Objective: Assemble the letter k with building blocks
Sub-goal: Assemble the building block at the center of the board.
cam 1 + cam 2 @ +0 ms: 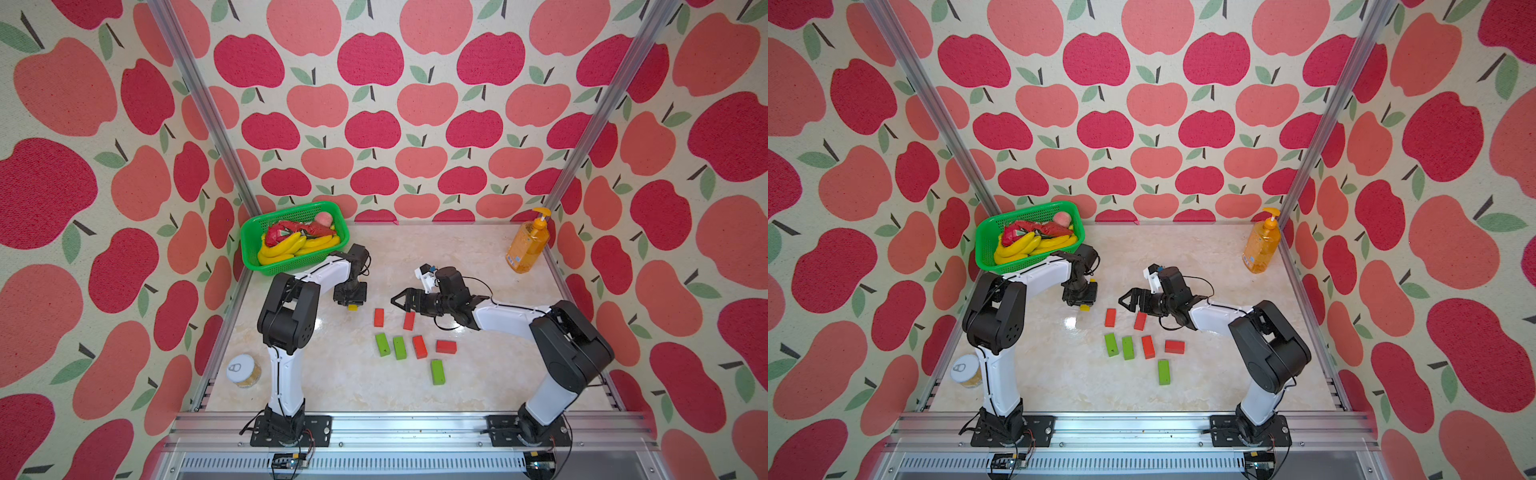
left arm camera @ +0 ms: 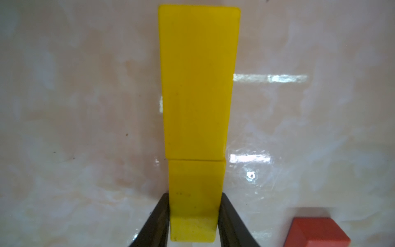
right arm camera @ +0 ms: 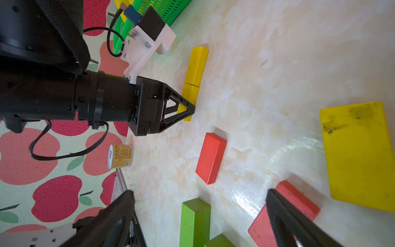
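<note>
Two yellow bricks lie end to end on the table, the far one [image 2: 197, 85] and the near one [image 2: 196, 188]. My left gripper [image 2: 195, 213] straddles the near brick, its black fingers tight against both sides; I cannot tell whether they still press. In both top views only a little yellow shows around it. Red bricks [image 1: 378, 317] [image 1: 409, 321] [image 1: 419, 347] and green bricks [image 1: 382, 344] [image 1: 400, 348] [image 1: 437, 372] lie scattered. My right gripper [image 1: 395, 300] [image 3: 199, 192] hovers open over them, holding nothing. Another yellow block [image 3: 359, 154] lies close beside it.
A green basket [image 1: 248, 249] of bananas stands at the back left, just behind the left arm. An orange soap bottle [image 1: 527, 245] stands at the back right. A small can [image 1: 243, 370] sits at the left edge near the front.
</note>
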### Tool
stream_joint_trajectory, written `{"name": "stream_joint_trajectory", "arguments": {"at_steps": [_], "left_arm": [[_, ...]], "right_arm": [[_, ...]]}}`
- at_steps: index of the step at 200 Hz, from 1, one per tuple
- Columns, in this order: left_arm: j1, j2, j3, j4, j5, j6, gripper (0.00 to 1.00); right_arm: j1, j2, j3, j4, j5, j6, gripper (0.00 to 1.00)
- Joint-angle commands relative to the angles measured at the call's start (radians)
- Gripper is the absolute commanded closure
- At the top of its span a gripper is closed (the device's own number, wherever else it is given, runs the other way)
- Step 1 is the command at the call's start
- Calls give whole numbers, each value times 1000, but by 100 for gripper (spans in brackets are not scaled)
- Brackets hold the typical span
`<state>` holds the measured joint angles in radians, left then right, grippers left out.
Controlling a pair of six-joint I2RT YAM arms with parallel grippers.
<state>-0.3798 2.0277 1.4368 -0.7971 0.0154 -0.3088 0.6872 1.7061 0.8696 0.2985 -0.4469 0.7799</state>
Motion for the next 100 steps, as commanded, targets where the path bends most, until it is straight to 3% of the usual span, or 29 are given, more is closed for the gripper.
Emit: {"name": "stream_joint_trajectory", "arguments": {"at_steps": [1, 38, 100], "left_arm": [[7, 42, 3, -29, -2, 14, 54], [7, 49, 8, -30, 2, 14, 50], [7, 52, 25, -28, 6, 6, 55]], "right_arm": [[5, -5, 3, -3, -8, -4, 1], [5, -4, 0, 1, -10, -3, 1], [5, 0, -4, 12, -12, 2, 1]]}}
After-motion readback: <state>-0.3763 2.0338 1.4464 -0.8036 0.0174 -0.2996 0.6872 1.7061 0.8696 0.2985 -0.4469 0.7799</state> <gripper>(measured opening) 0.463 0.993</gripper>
